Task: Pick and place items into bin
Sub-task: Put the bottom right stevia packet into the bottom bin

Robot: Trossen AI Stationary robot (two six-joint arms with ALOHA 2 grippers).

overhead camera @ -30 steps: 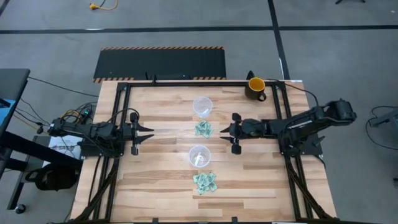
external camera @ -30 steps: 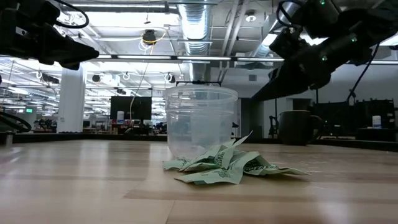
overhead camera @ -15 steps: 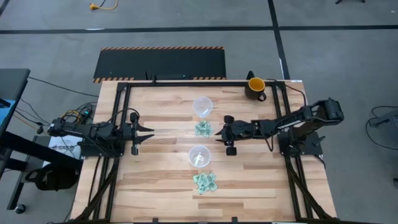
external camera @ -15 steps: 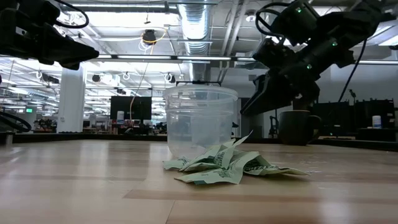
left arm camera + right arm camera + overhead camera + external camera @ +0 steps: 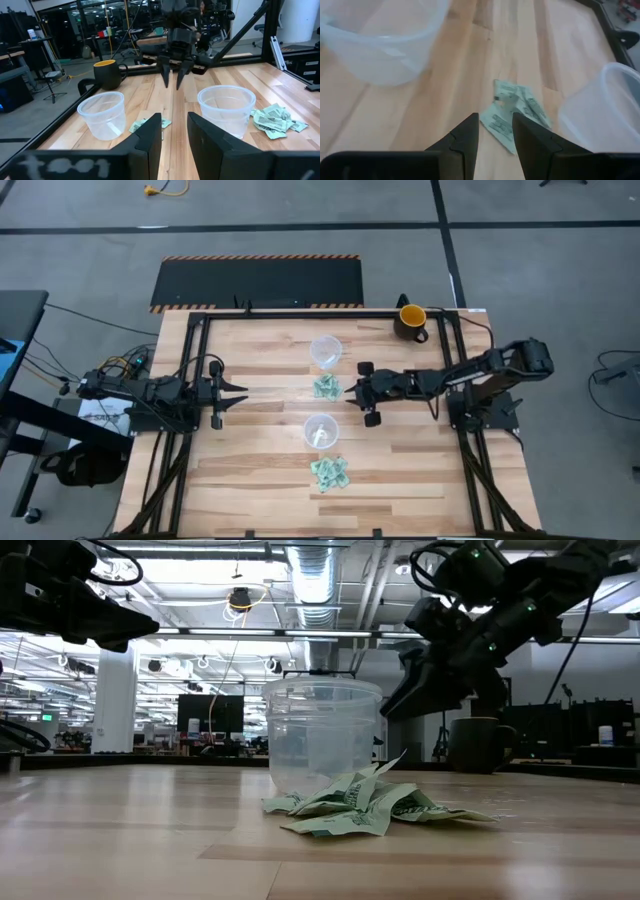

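Note:
The items are small pale green pieces in two piles on the wooden table: a far pile (image 5: 327,387) and a near pile (image 5: 329,471). A clear plastic cup stands beside each pile, one far (image 5: 326,351) and one near (image 5: 320,430). My right gripper (image 5: 348,392) is open and empty. It hovers just right of the far pile (image 5: 512,117), fingers pointing toward the pile and slanting down. The left wrist view also shows it (image 5: 173,86) above the table. My left gripper (image 5: 238,391) is open and empty, waiting at the table's left.
A yellow-and-dark mug (image 5: 412,320) stands at the far right of the table. Black frame rails (image 5: 300,311) run along the table's far, left and right edges. Bare wood lies between the left gripper and the cups.
My right gripper has moved toward the table's left and downward, closing on the far pile of green pieces. The piles, cups and left arm have stayed where they were.

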